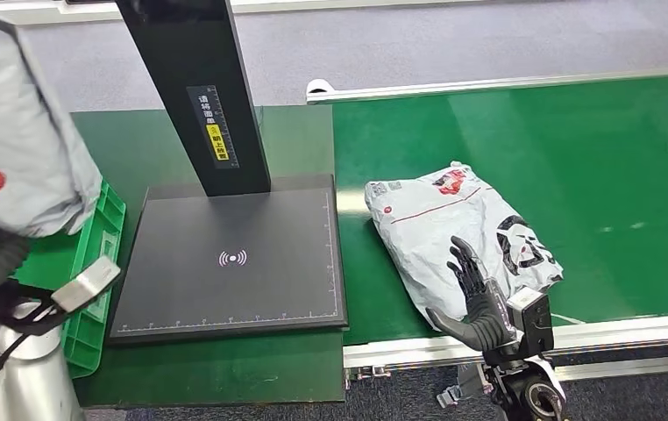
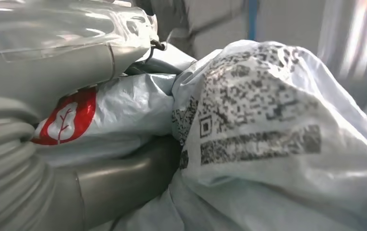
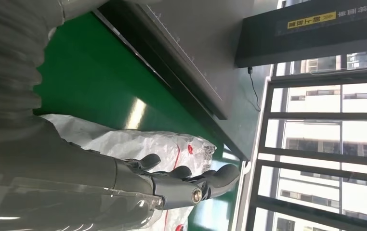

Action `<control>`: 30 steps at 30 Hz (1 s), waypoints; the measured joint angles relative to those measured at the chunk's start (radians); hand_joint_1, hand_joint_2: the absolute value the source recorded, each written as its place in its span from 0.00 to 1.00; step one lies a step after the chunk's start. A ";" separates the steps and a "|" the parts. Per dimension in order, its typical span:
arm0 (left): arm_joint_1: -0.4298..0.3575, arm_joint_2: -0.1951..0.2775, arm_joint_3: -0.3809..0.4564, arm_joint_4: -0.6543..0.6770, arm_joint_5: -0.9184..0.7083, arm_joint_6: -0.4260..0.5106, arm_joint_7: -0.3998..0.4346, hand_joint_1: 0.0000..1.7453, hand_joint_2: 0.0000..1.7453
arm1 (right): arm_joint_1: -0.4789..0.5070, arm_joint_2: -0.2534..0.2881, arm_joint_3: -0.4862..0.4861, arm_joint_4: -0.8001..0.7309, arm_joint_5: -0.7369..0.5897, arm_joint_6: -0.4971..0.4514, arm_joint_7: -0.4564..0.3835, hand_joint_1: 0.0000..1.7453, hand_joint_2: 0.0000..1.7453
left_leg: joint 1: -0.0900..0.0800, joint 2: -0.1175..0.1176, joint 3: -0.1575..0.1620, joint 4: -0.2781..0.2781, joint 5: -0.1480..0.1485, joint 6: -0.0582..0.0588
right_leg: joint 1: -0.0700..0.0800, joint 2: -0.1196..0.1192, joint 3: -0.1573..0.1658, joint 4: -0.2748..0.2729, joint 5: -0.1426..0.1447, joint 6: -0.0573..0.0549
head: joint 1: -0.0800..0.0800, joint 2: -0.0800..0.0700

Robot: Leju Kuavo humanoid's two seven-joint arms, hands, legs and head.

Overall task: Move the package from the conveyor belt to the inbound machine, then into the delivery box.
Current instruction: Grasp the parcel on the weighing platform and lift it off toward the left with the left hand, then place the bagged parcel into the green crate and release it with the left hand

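Grey-white poly mailer (image 1: 462,230) is lying flat on the green conveyor belt (image 1: 576,167), crumpled, its long axis running diagonally from the end near the inbound machine toward the belt's near rail. This is the package waiting to be lifted.

Right hand (image 1: 473,298) is hovering at the belt's near edge, fingers (image 1: 466,263) apart and extended, holding nothing. Fingertips are overlapping the mailer's near edge in the head view; whether they are touching the plastic I cannot tell. In the right wrist view the fingers (image 3: 181,175) are lying just over the mailer's skin (image 3: 138,142), pointing along the bag rather than across it.

Left hand (image 2: 51,62) is gripping a second grey bag (image 2: 268,120) printed with QR labels and a red leaf mark; the thumb and the ribbed cover are pressing into its folds. In the head view that bundle (image 1: 15,132) is hanging high at the left, above the green crate (image 1: 94,263).

Key relation: the belt mailer is sitting directly ahead of the right fingers and slightly toward the machine's black scan plate (image 1: 234,263), which lies just beside the belt on the robot's left. Right hand is far nearer; the left one is occupied. Judgement: the coming grasp is calling for the right fingers to close across the mailer's near edge.
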 joint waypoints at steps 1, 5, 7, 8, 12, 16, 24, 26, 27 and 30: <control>-0.002 -0.004 0.025 0.036 -0.037 -0.001 0.029 1.00 1.00 | 0.004 0.003 0.000 -0.008 0.005 0.000 0.003 0.00 1.00 | 0.000 0.001 0.000 0.000 0.000 0.000 | 0.000 0.000 0.000 0.000 0.000 0.000 | 0.000 0.000; -0.011 0.027 0.058 0.247 -0.165 -0.040 0.336 1.00 1.00 | 0.013 0.023 -0.002 -0.032 0.060 0.021 0.025 0.00 1.00 | 0.000 0.003 0.001 0.000 0.000 0.000 | 0.000 0.002 0.000 0.000 0.000 0.000 | 0.000 0.000; 0.000 0.074 0.035 0.370 -0.200 -0.128 0.599 1.00 1.00 | 0.009 0.039 -0.003 -0.034 0.091 0.042 0.031 0.00 1.00 | 0.001 0.005 0.001 0.000 0.000 -0.001 | 0.001 0.005 -0.001 0.000 0.001 -0.001 | 0.000 0.000; 0.006 0.093 0.023 0.417 -0.201 -0.176 0.690 1.00 1.00 | 0.006 0.047 -0.003 -0.033 0.103 0.049 0.031 0.00 1.00 | 0.001 0.006 0.001 0.000 0.000 -0.001 | 0.001 0.006 -0.001 0.000 0.001 -0.001 | 0.000 0.000; 0.028 0.150 -0.009 0.557 -0.177 -0.328 0.786 1.00 1.00 | -0.014 0.065 -0.003 -0.019 0.138 0.070 0.032 0.00 1.00 | 0.002 0.005 0.000 0.000 0.000 -0.001 | 0.002 0.005 -0.001 0.000 0.001 -0.001 | 0.000 0.000; 0.029 0.192 -0.016 0.610 -0.140 -0.372 0.819 1.00 1.00 | -0.020 0.076 -0.003 -0.005 0.169 0.082 0.034 0.00 1.00 | 0.001 0.005 0.000 0.000 -0.001 -0.001 | 0.001 0.006 -0.001 0.000 0.001 -0.001 | 0.000 0.000; 0.025 0.235 0.056 0.617 0.014 -0.105 0.709 0.10 1.00 | -0.007 0.082 -0.003 -0.003 0.199 0.093 0.053 0.00 1.00 | 0.003 0.006 0.001 0.000 -0.001 -0.003 | 0.004 0.006 -0.001 0.000 0.000 -0.002 | 0.000 0.000; 0.028 0.233 0.094 0.569 0.060 -0.024 0.606 0.13 1.00 | 0.000 0.081 -0.003 -0.005 0.198 0.094 0.053 0.00 1.00 | 0.003 0.005 0.001 0.000 -0.001 -0.003 | 0.004 0.006 -0.001 0.000 0.000 -0.002 | 0.000 0.000; 0.029 0.229 0.111 0.544 0.080 -0.011 0.564 0.29 1.00 | 0.001 0.081 -0.003 -0.005 0.197 0.094 0.053 0.00 1.00 | 0.003 0.005 0.001 0.000 -0.001 -0.003 | 0.004 0.005 -0.001 0.000 0.000 -0.002 | 0.000 0.000; 0.031 0.218 0.138 0.494 0.113 -0.004 0.508 0.94 1.00 | 0.002 0.080 -0.003 -0.005 0.194 0.094 0.053 0.00 1.00 | 0.003 0.005 0.000 0.000 -0.001 -0.003 | 0.004 0.005 -0.001 0.000 0.000 -0.002 | 0.000 0.000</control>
